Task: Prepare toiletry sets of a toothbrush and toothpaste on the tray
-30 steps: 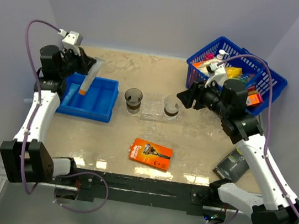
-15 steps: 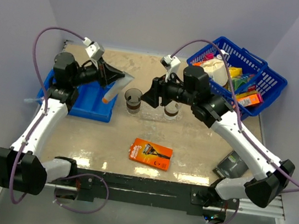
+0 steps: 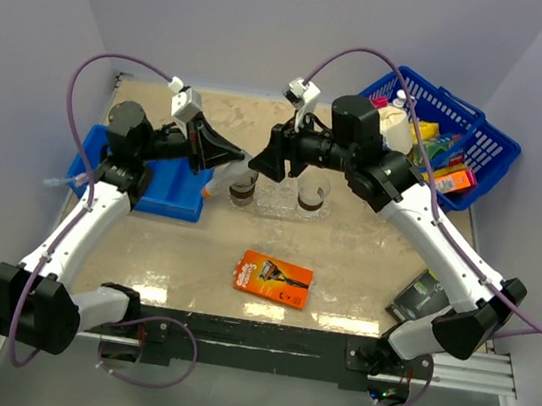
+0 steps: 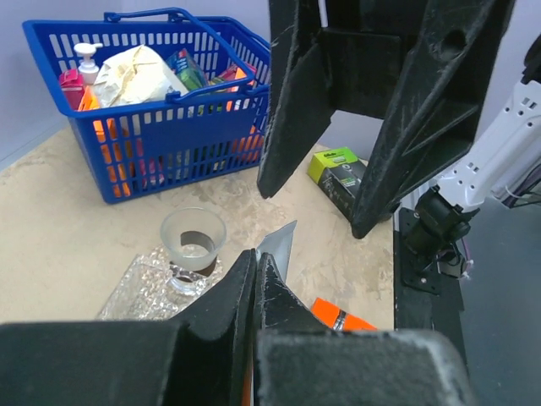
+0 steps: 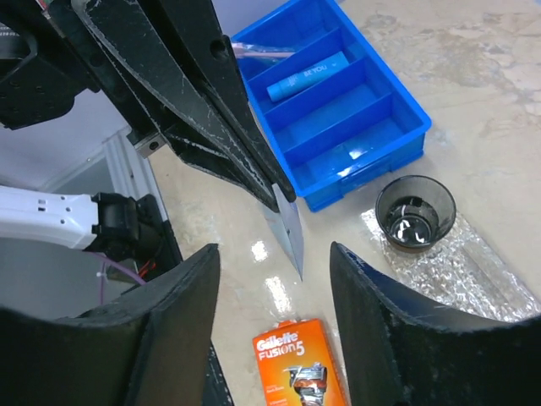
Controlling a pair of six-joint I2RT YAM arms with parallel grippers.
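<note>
My left gripper (image 3: pixel 240 155) is shut on a toothpaste tube (image 3: pixel 215 183), which hangs cap-down beside the blue bin. The tube's flat grey crimped end (image 4: pixel 279 248) sticks out past the shut fingertips (image 4: pixel 256 254). My right gripper (image 3: pixel 262 159) is open and empty, facing the left one. Its fingers (image 4: pixel 292 101) stand either side of the crimped end (image 5: pixel 287 227) without touching it; the right gripper (image 5: pixel 272 254) shows wide apart in its own view. The clear tray (image 3: pixel 276 202) holds a dark cup (image 3: pixel 242 189) and a pale cup (image 3: pixel 312 199). I cannot make out a toothbrush.
The blue compartment bin (image 3: pixel 173 194) at the left holds another blue tube (image 5: pixel 308 74). An orange razor pack (image 3: pixel 274 278) lies near the front. The blue wire basket (image 3: pixel 462 139) of items stands at the back right. A dark box (image 3: pixel 421 297) lies at the right.
My left arm swung from over the bin toward the centre with the tube. My right arm moved left from the basket, over the tray, to face the left gripper.
</note>
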